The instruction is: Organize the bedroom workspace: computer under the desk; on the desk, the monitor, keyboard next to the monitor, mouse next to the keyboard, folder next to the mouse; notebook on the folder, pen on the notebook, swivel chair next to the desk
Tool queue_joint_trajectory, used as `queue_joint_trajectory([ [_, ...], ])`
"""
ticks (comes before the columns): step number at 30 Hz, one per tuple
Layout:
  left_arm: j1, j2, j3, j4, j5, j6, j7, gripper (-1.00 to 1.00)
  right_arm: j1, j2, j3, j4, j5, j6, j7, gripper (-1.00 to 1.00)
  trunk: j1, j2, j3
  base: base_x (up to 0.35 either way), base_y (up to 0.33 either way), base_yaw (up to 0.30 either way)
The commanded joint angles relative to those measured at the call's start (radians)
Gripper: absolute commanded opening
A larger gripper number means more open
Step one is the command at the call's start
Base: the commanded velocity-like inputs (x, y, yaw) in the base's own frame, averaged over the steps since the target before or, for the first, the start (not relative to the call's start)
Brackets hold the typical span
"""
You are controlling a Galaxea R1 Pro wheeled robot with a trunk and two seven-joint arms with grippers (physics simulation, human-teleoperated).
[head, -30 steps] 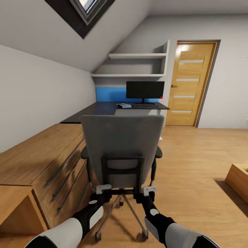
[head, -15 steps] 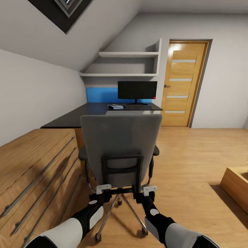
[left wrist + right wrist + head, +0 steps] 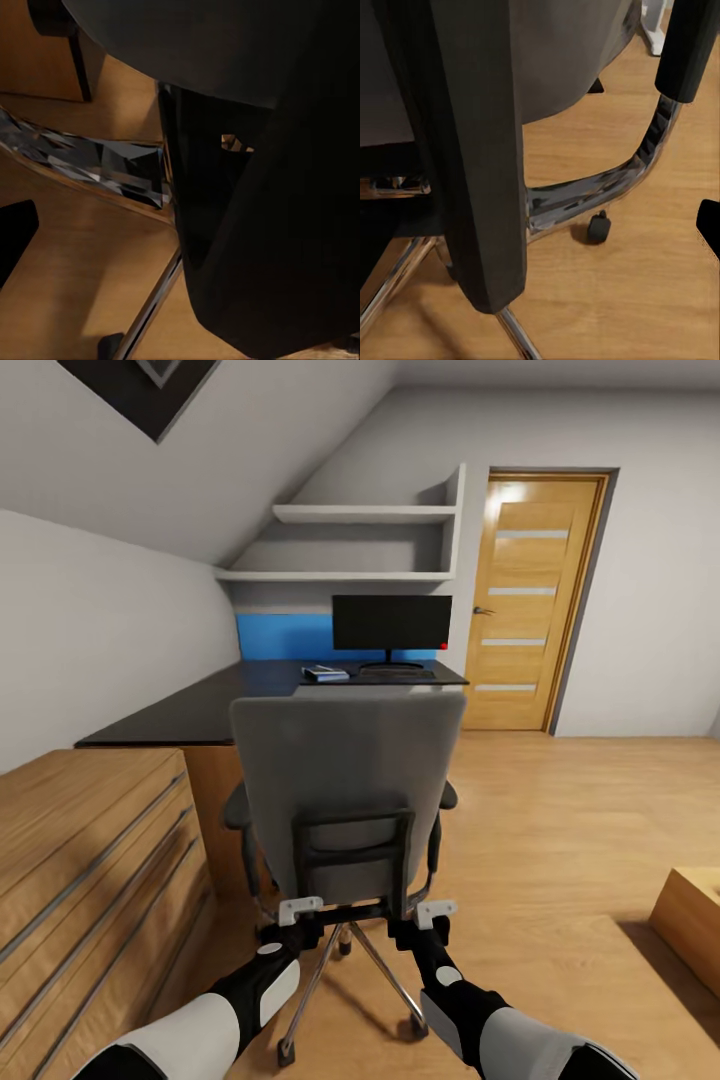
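Note:
The grey swivel chair (image 3: 345, 780) stands right in front of me, its back toward me. My left gripper (image 3: 300, 910) and right gripper (image 3: 433, 910) both hold the dark frame low on the chair's back. One black fingertip (image 3: 15, 236) shows beside the chair's dark frame (image 3: 262, 187). Another fingertip (image 3: 709, 225) sits beside the chair's back bar (image 3: 480, 150) and chrome base (image 3: 585, 195). Ahead, the black desk (image 3: 190, 710) carries the monitor (image 3: 391, 623), the keyboard (image 3: 397, 673) in front of it, and a blue folder (image 3: 326, 674) with something white on it. The mouse, the pen and the computer are out of view.
Light wooden cabinets (image 3: 90, 840) run along the left wall up to the desk. White shelves (image 3: 360, 515) and a blue wall panel (image 3: 285, 635) sit above the desk. A wooden door (image 3: 530, 600) is at the back right, and a low wooden block (image 3: 695, 920) at the right edge.
The whole view has moved forward toward the desk, and the cabinets have slid back on the left. The chair has kept its place in front of both grippers, travelling with me.

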Motion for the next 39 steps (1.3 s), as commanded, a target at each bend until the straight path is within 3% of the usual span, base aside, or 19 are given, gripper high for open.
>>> queue_joint_trajectory([
  [1,-0.001,0.000,-0.005,0.000,0.006,-0.004,0.005,1.00,-0.001,0.000,-0.002,0.001,-0.010,-0.004,-0.008,1.00,0.000,0.000,-0.001,0.318,-0.117,0.000],
  [13,-0.001,-0.001,-0.005,0.002,0.006,-0.004,0.006,1.00,-0.001,-0.001,-0.002,0.001,-0.009,-0.004,-0.008,1.00,0.000,0.000,-0.001,0.319,-0.129,-0.005],
  [29,-0.001,-0.001,-0.005,0.002,0.006,-0.004,0.005,1.00,-0.001,-0.001,-0.003,0.001,-0.009,-0.004,-0.008,1.00,0.000,0.000,-0.001,0.318,-0.163,-0.228],
  [39,-0.002,-0.001,-0.005,0.003,0.006,-0.004,0.005,1.00,-0.001,-0.001,-0.003,0.001,-0.009,-0.004,-0.008,1.00,0.000,0.000,-0.001,0.319,-0.080,-0.028],
])
